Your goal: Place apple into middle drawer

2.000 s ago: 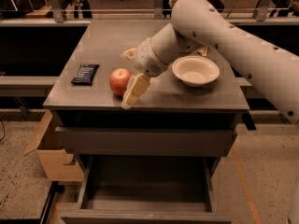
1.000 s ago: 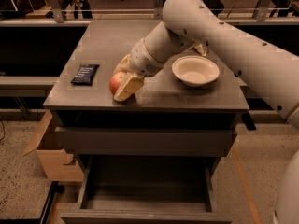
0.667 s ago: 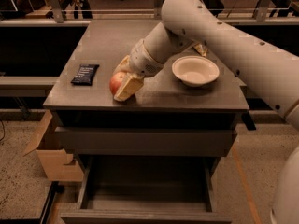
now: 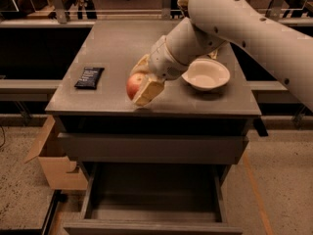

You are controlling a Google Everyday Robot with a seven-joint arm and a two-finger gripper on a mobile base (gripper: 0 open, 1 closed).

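The red-orange apple (image 4: 132, 85) is near the front edge of the grey cabinet top (image 4: 117, 43), left of centre. My gripper (image 4: 140, 80) is shut on it, with one cream finger (image 4: 147, 92) in front of the apple and the other behind it. I cannot tell if the apple rests on the top or hangs just above it. The middle drawer (image 4: 151, 192) is pulled open at the bottom, below the apple, and its dark inside holds nothing. The upper drawer (image 4: 151, 148) is closed.
A white bowl (image 4: 206, 74) sits on the cabinet top just right of my wrist. A black packet (image 4: 89, 77) lies at the left of the top. A cardboard box (image 4: 53, 160) stands on the floor left of the cabinet.
My gripper moved left onto the apple and closed around it. Since then the gripper and apple have shifted slightly right along the front of the top.
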